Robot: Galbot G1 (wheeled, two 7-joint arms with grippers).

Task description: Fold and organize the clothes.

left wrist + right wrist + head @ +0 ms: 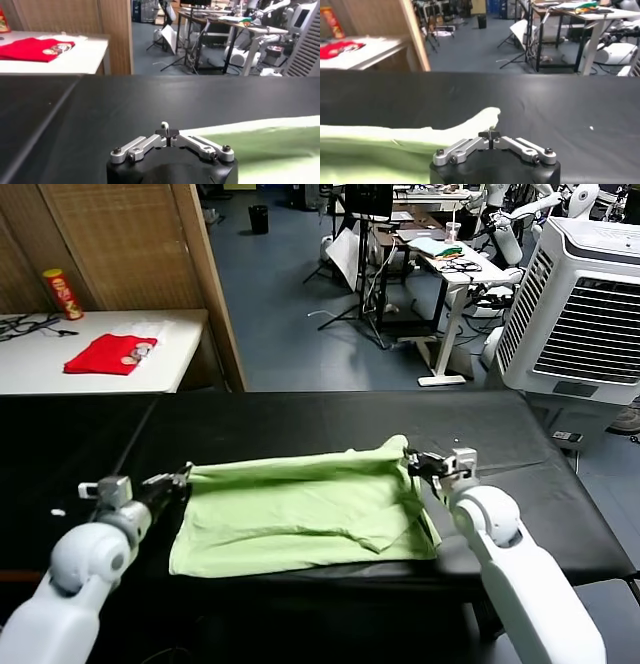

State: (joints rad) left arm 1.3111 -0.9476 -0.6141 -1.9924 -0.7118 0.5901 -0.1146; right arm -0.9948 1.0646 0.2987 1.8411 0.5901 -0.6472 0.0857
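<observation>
The pale green T-shirt (300,514) lies partly folded on the black table (300,419), its far edge lifted into a ridge between my two grippers. No printed graphic shows. My left gripper (183,477) is shut at the shirt's far left corner, and its jaws (167,134) meet where the shirt's edge (260,137) starts. My right gripper (411,458) is shut on the far right corner. In the right wrist view its jaws (490,136) are closed just under the raised point of the shirt (395,140).
A small red folded cloth (108,352) and a red can (62,292) sit on a white table (180,334) at the back left, in front of a wooden partition (215,284). A large white cooler unit (585,314) stands at the right. Desks and stands fill the room behind.
</observation>
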